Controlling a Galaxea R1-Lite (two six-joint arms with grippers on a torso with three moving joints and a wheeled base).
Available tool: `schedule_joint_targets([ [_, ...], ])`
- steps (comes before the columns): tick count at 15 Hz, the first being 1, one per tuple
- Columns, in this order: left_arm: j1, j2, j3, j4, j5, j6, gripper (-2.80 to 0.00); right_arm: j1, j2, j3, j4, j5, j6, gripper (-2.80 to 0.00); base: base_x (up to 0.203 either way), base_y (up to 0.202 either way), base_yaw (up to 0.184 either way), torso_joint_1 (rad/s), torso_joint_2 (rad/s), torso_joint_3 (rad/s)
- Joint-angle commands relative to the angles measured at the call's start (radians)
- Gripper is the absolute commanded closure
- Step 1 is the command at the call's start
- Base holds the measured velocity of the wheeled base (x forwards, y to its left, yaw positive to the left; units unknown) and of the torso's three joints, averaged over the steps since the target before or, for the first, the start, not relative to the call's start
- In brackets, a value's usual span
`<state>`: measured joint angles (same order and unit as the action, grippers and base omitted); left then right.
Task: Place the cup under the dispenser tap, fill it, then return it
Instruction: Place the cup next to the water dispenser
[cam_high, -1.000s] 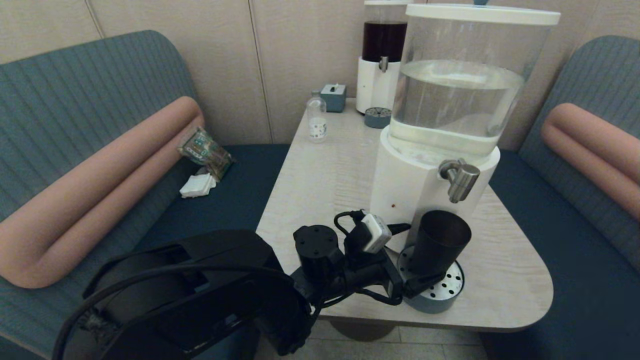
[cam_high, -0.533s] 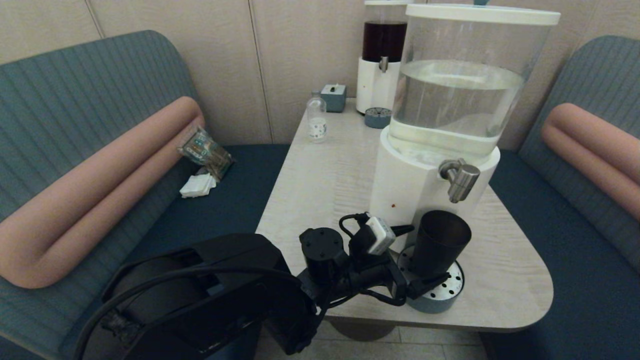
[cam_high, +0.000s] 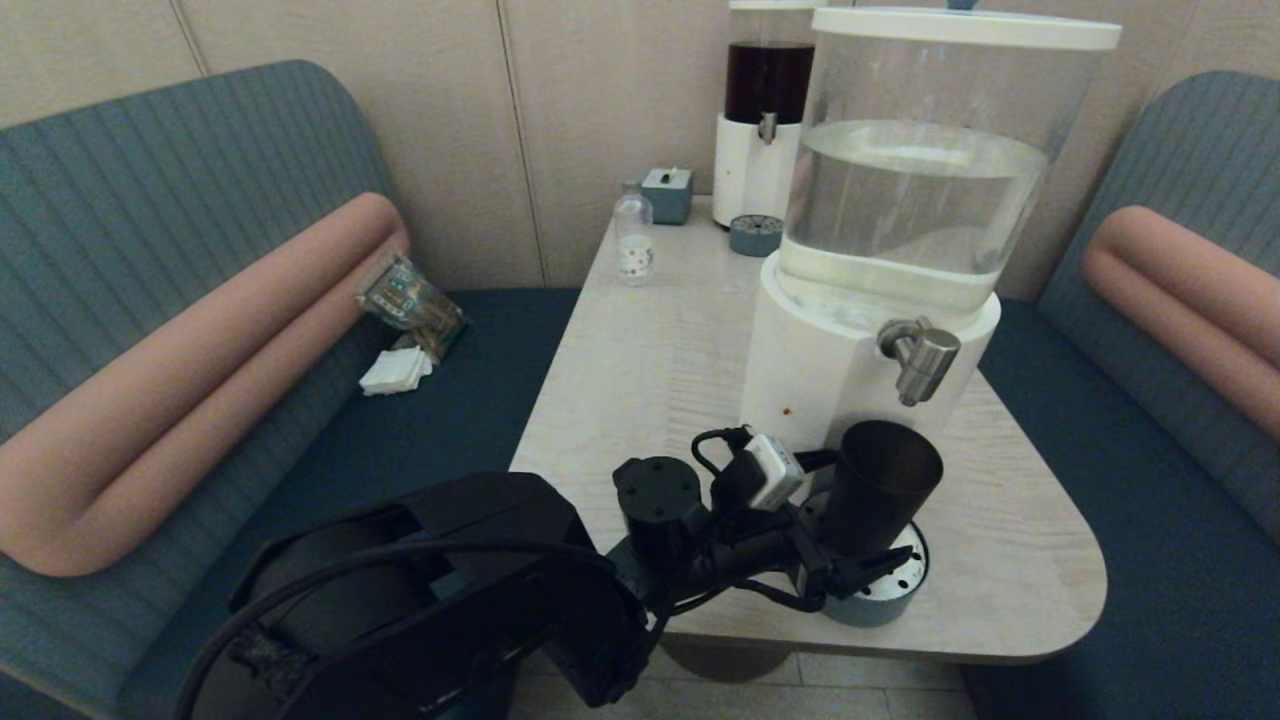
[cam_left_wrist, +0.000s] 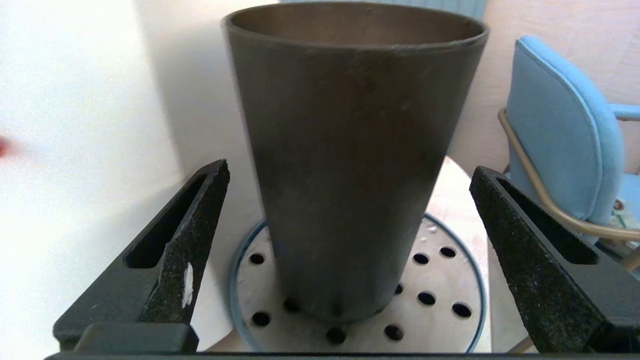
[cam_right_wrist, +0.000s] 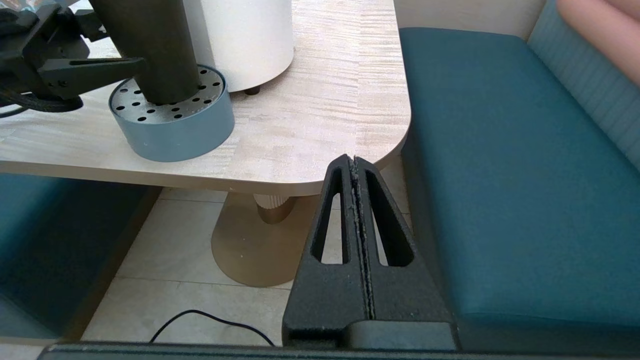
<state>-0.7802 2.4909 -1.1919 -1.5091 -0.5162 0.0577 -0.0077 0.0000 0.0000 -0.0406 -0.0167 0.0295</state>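
Since a second ago the left pincer (cam_high: 862, 560) has slid right to straddle the cup (cam_high: 882, 485) on the drip tray (cam_high: 880, 600) below the tap (cam_high: 918, 358), fingers (cam_left_wrist: 185, 240) wide and untouching, so an off-centre close could tip the cup; the right pincer (cam_right_wrist: 356, 165), closed, idles in front of the tabletop (cam_high: 640, 360) edge.

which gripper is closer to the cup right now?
Left. The left gripper straddles the cup on the drip tray, jaws open on either side. The right gripper is held shut in front of the table edge, well off.

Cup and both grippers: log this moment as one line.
cup upright on drip tray, under tap | left gripper open around cup | right gripper shut, parked
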Motion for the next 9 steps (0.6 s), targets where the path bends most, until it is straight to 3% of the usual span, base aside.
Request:
schedule_joint_targets([
  [1, -0.005, 0.011, -0.015, -0.005, -0.001, 0.001, -2.80, 0.000, 0.002, 0.015, -0.001, 0.000, 0.001, 0.00, 0.000, 0.000, 0.000, 0.000, 0.00, 0.000],
  [9, -0.008, 0.029, -0.065, 0.029, -0.001, 0.001, -2.80, 0.000, 0.002, 0.015, -0.001, 0.000, 0.000, 0.00, 0.000, 0.000, 0.000, 0.000, 0.00, 0.000],
])
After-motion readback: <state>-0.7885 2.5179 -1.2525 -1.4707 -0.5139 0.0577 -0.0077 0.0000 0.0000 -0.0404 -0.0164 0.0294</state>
